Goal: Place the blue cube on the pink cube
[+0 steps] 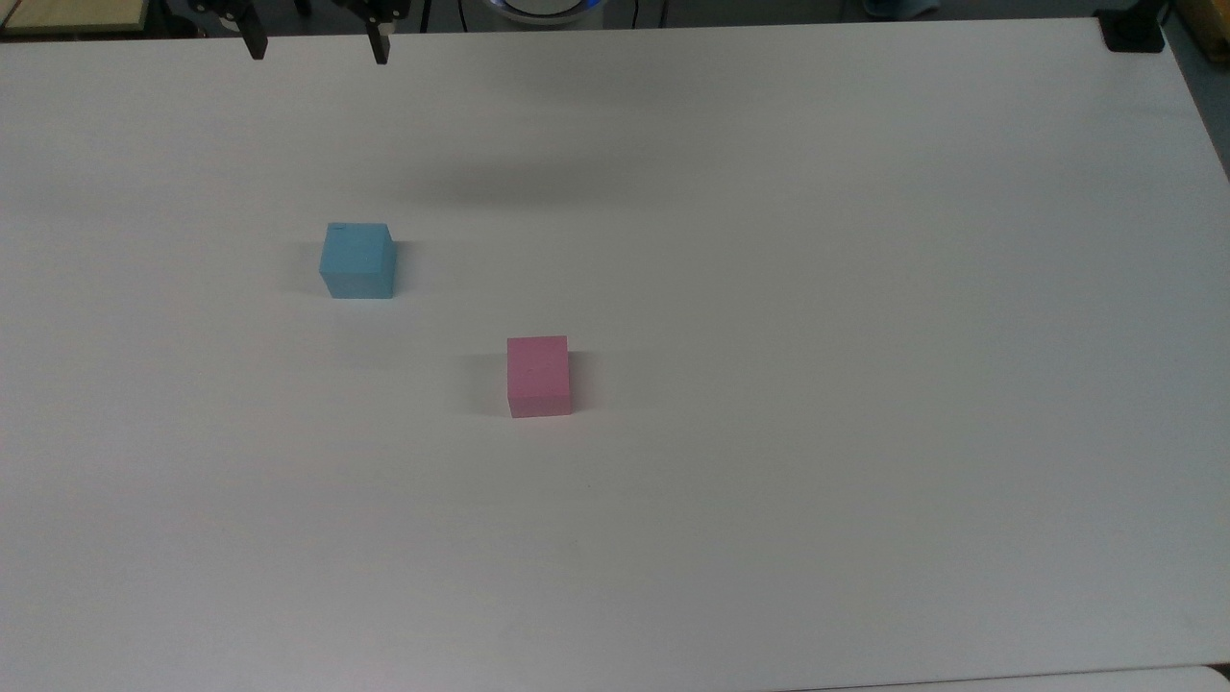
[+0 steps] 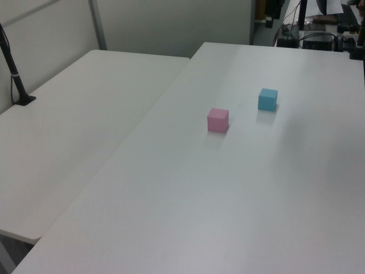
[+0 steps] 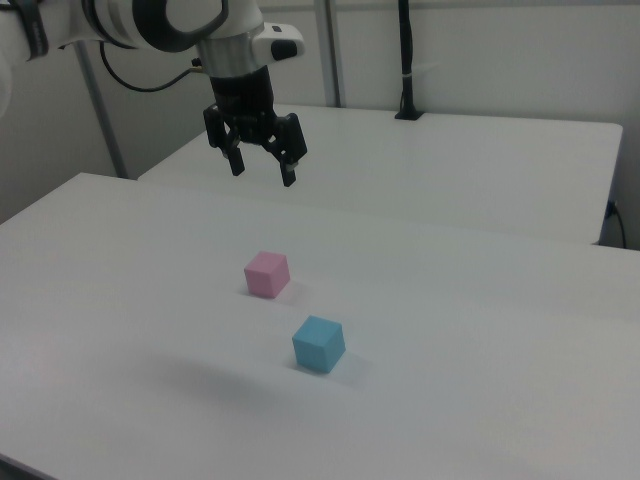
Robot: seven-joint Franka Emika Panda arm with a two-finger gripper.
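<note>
The jaws of the gripper point(image 3: 262, 166) stand wide apart and empty, high above the table point(image 1: 769, 288). The blue cube point(image 1: 357, 260) rests on the table, well apart from the pink cube point(image 1: 538, 376). If the descent is off-centre, one finger can push the light blue cube aside. A crooked release on the small pink top probably lets it fall off.

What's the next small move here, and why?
Probably bring the gripper down over the blue cube. It hangs open and empty, high above the table, holding nothing. The blue cube sits on the table apart from the pink cube, so it must be grasped before any stacking.
</note>
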